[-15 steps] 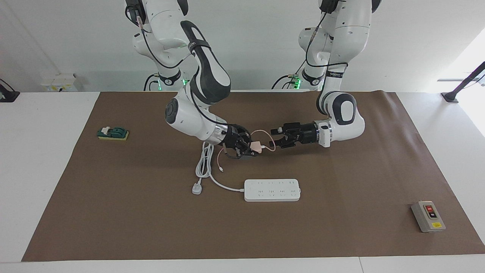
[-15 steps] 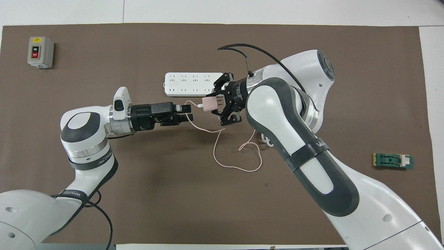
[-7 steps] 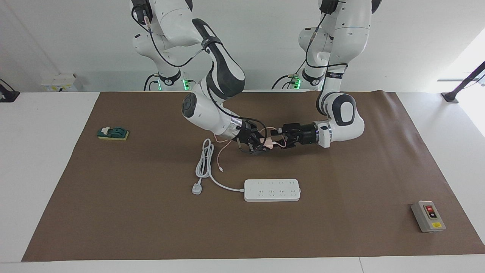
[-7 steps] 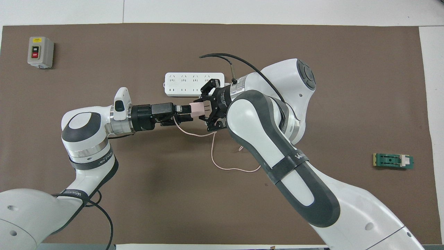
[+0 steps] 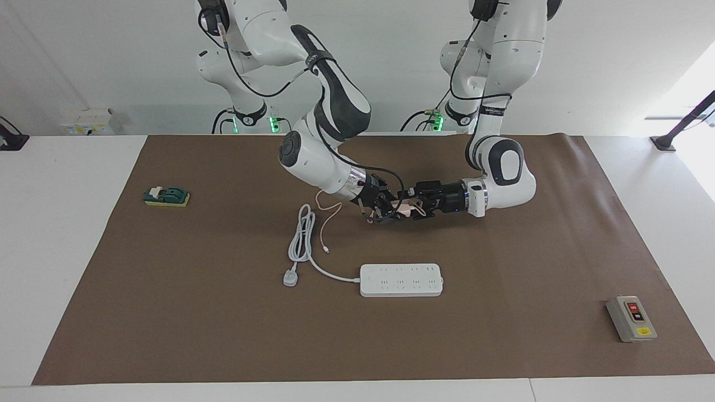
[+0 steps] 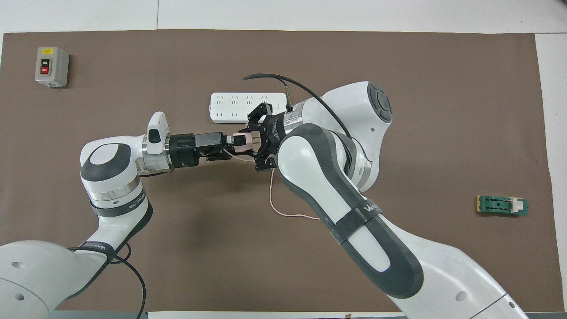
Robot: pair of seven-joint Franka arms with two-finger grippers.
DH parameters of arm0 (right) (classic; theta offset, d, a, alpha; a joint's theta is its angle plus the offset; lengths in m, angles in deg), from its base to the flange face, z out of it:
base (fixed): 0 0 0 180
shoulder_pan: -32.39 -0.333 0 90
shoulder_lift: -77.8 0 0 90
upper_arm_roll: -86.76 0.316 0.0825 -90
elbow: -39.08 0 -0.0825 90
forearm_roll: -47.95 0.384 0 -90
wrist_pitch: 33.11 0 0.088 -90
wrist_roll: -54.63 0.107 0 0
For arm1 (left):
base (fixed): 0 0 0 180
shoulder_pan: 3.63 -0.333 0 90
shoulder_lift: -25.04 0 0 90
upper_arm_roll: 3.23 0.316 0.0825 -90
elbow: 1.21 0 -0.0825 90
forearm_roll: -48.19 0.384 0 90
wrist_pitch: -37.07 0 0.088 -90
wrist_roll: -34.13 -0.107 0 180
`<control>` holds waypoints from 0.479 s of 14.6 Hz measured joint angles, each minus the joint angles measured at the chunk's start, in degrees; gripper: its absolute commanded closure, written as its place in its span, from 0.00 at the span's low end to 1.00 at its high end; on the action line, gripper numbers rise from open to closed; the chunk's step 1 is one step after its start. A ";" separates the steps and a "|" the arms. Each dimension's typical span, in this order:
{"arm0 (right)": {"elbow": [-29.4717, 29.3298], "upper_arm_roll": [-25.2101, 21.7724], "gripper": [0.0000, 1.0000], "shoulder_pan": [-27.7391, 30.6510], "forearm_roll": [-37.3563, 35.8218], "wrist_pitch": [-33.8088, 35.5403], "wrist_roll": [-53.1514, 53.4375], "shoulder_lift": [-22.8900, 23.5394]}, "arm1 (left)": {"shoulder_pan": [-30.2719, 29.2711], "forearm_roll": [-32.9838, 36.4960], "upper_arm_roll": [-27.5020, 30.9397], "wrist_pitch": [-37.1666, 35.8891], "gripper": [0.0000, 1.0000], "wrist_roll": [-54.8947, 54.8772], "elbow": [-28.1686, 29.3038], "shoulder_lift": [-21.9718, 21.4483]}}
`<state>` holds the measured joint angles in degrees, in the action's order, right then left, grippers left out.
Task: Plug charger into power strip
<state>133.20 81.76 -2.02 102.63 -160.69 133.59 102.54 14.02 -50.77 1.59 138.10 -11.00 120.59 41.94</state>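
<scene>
My right gripper point(image 6: 250, 142) has its fingers clamped on the charger point(image 6: 248, 142), a small pink cube held up in the air over the brown mat point(image 5: 503, 268), nearer the robots than the strip point(image 5: 401, 280). My left gripper point(image 6: 234, 144) points straight at it from the left arm's end, its fingers spread wide on either side of the cube's free end; I cannot tell whether they touch it. The two grippers meet nose to nose over the middle of the desk point(image 5: 67, 223). The charger's thin pink cable point(image 6: 283, 208) droops from the cube and loops on the mat. The strip lies flat on the mat, sockets up, well apart from the charger, its thick cord point(image 5: 304, 237) coiled toward the right arm's end
</scene>
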 measured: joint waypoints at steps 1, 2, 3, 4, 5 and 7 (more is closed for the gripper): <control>0.00 -0.06 1.00 0.07 0.11 0.00 0.00 0.01 | 0.02 -0.07 0.00 0.00 0.00 -0.11 -0.01 0.12; 0.00 -0.08 1.00 0.09 0.14 0.00 0.00 0.02 | 0.02 -0.10 0.00 0.00 0.00 -0.20 -0.03 0.22; 0.00 -0.08 1.00 0.09 0.16 0.00 0.00 0.02 | 0.02 -0.11 0.00 0.00 0.00 -0.26 -0.03 0.27; 0.00 -0.09 1.00 0.10 0.17 0.00 0.00 0.02 | 0.02 -0.11 0.00 0.00 0.00 -0.27 -0.03 0.28; -0.01 -0.10 1.00 0.11 0.17 0.00 0.00 0.02 | 0.02 -0.11 0.00 0.00 0.07 -0.28 -0.04 0.28; -0.03 -0.12 1.00 0.15 0.18 -0.01 0.00 0.02 | 0.03 -0.11 0.00 0.00 0.27 -0.33 -0.06 0.28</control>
<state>133.16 81.64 -1.87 102.81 -160.69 133.59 102.56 14.04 -50.87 1.59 138.09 -11.33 120.52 42.22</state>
